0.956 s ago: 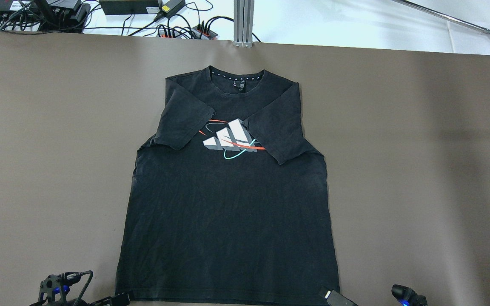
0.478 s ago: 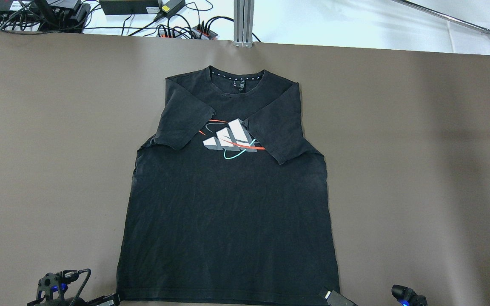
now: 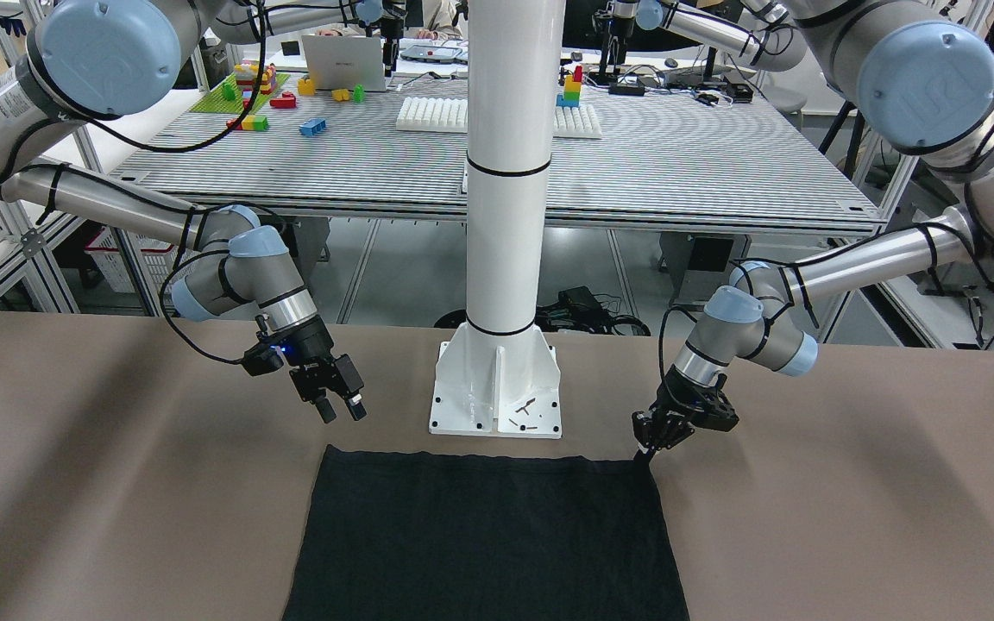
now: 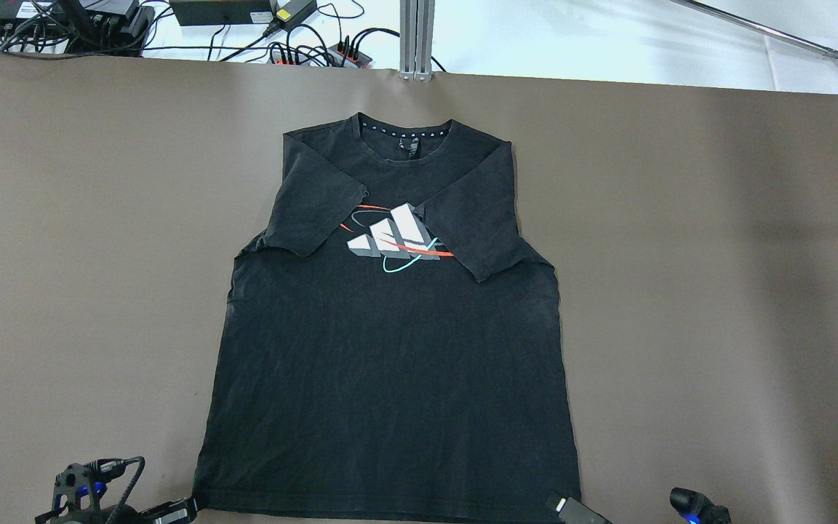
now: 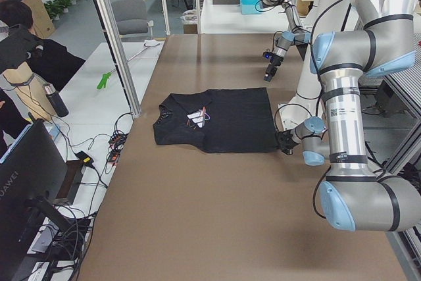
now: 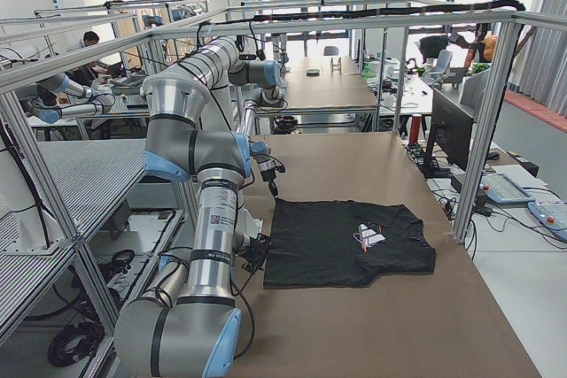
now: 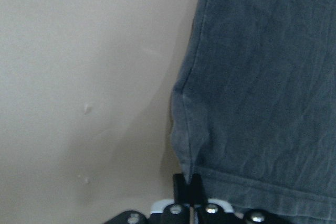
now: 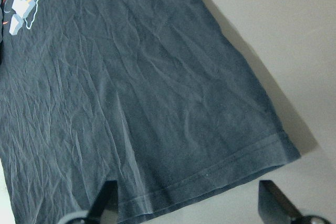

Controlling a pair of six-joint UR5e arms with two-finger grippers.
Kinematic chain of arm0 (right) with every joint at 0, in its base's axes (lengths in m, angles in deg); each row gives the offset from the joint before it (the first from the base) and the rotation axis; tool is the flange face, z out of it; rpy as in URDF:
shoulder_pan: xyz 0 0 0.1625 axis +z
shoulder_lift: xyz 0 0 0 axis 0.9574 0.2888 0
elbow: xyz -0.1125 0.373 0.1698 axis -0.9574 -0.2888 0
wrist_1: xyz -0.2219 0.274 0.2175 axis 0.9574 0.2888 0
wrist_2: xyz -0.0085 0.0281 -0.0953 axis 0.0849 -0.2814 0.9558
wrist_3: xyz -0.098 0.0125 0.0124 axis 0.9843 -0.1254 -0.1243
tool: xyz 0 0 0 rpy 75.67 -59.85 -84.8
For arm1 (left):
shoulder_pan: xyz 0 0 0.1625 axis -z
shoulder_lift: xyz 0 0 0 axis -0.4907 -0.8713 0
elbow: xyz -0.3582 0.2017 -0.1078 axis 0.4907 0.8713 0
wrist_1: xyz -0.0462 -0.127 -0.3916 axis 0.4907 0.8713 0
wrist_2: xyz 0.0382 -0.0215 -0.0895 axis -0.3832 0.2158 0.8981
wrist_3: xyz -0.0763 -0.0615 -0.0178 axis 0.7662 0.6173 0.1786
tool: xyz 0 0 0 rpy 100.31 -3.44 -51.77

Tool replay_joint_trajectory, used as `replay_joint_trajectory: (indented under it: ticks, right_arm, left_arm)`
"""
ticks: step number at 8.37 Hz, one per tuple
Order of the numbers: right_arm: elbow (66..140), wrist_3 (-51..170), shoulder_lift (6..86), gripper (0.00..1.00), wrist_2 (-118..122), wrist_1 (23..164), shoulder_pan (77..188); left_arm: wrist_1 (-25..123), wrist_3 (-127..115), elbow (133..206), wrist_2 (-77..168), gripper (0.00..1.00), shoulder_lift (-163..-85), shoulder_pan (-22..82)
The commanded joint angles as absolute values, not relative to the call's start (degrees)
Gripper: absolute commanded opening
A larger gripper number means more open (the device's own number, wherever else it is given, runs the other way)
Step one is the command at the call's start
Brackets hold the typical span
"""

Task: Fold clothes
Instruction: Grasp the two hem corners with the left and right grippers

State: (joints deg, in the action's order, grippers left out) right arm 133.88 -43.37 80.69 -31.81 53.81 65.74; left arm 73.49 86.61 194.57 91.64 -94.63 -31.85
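Power strips (image 4: pixel 350 55) and aluminium post (image 4: pixel 416 36) sit beyond collar of black shirt (image 4: pixel 390 349).

Overhead looks down from behind robot (image 3: pixel 506 216); front faces it; both wrist views close on garment (image 8: pixel 157 103) hem.

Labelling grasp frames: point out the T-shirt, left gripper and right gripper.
T-shirt (image 4: pixel 390 364): overhead view, middle of the body panel.
left gripper (image 3: pixel 642 452): front-facing view, tips of shut jaws at the hem corner.
right gripper (image 3: pixel 341 411): front-facing view, midway between open jaws.

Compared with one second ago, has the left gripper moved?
Yes. The left gripper slid toward the view's left, away from the fixed aluminium post, pinching the black shirt's hem corner.
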Motion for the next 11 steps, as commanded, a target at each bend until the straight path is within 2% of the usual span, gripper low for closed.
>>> replay_joint_trajectory:
  ticks: [1, 4, 6, 8, 10, 11]
  right_arm:
    - [133.8, -43.0, 81.4, 0.92, -32.0, 56.6, 65.7]
    - [131.8, -43.3, 81.7, 0.91, -32.3, 61.9, 65.4]
    - [130.0, -43.4, 81.4, 0.86, -32.0, 61.9, 65.2]
    - [129.8, -43.4, 81.2, 0.76, -31.8, 62.0, 65.3]
    - [129.7, -43.3, 80.3, 0.53, -31.9, 62.0, 65.2]
    - [129.6, -43.3, 80.3, 0.53, -31.9, 62.3, 65.1]
  left_arm:
    - [73.5, 86.4, 195.2, 91.4, 0.00, -95.0, -32.0]
    - [73.5, 86.4, 195.2, 91.4, 0.00, -95.1, -32.0]
    - [73.5, 86.4, 195.2, 91.4, 0.00, -95.0, -32.0]
    - [73.5, 86.4, 195.2, 91.4, 0.00, -95.0, -32.0]
    - [73.5, 86.4, 195.2, 91.4, 0.00, -95.0, -32.0]
    - [73.5, 86.3, 195.2, 91.4, 0.00, -95.0, -32.0]
